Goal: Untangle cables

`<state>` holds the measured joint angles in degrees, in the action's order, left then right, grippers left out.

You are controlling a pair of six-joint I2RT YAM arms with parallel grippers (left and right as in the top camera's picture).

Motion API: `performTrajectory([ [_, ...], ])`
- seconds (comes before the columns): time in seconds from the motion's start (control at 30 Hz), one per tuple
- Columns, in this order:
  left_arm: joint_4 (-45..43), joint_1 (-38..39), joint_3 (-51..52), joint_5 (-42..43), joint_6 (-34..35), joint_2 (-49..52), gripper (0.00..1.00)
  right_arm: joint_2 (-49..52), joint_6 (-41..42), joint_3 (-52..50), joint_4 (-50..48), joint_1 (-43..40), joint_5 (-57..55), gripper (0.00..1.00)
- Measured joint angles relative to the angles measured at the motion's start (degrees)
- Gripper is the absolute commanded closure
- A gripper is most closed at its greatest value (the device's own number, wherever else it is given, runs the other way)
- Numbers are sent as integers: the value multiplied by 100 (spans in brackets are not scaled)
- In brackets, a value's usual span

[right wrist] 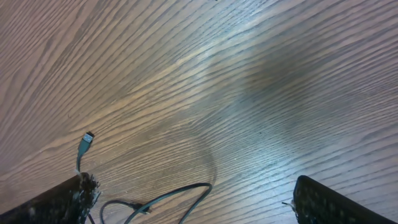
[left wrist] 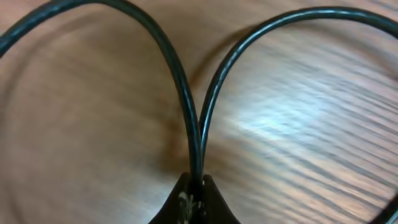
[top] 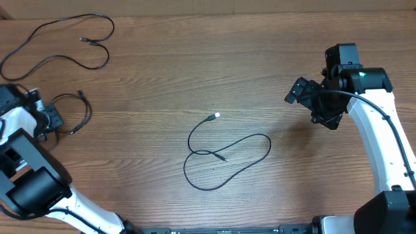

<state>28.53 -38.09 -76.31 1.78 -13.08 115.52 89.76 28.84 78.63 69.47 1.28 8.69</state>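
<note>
Left arm folded at table (top: 195, 65) left edge, left gripper (left wrist: 196, 196) pinched tight on doubled strand of left cable (left wrist: 180, 93), loops fanning out over wood. Right arm reaches in from right side, right gripper (right wrist: 193, 186) spread wide, empty, above table. Middle cable (top: 269, 146) lies loose at centre; third cable (top: 62, 56) top left.

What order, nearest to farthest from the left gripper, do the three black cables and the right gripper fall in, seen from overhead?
1. Short looped cable, pinched in the left gripper, left edge.
2. Long cable, top left corner.
3. Cable with the pale plug, centre of view.
4. Right gripper, open, far right.
</note>
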Motion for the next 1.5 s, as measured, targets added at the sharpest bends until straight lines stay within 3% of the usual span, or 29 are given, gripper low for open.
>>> performTrajectory([
  [0.13,-393,339,0,42,-1307,0,96,0,0,0,-2,0,0,0],
  [0.27,-778,446,0,57,-1915,2,96,0,-2,0,-2,-2,0,0],
  [0.57,-1001,166,0,59,-2184,2,95,0,-2,0,-2,-2,0,0],
  [0.63,-1012,103,0,83,-2186,2,1,0,0,0,-2,0,0,0],
  [0.87,-1014,59,0,356,-1993,2,0,0,0,0,2,-2,0,0],
  [1.13,-1012,59,0,535,-505,-190,0,0,0,0,2,-2,0,0],
  [1.4,-1032,98,-127,1768,970,-1825,1,0,4,0,2,0,0,0],
  [1.5,-483,138,-197,1912,1156,-1941,2,0,2,0,4,-2,0,0],
])
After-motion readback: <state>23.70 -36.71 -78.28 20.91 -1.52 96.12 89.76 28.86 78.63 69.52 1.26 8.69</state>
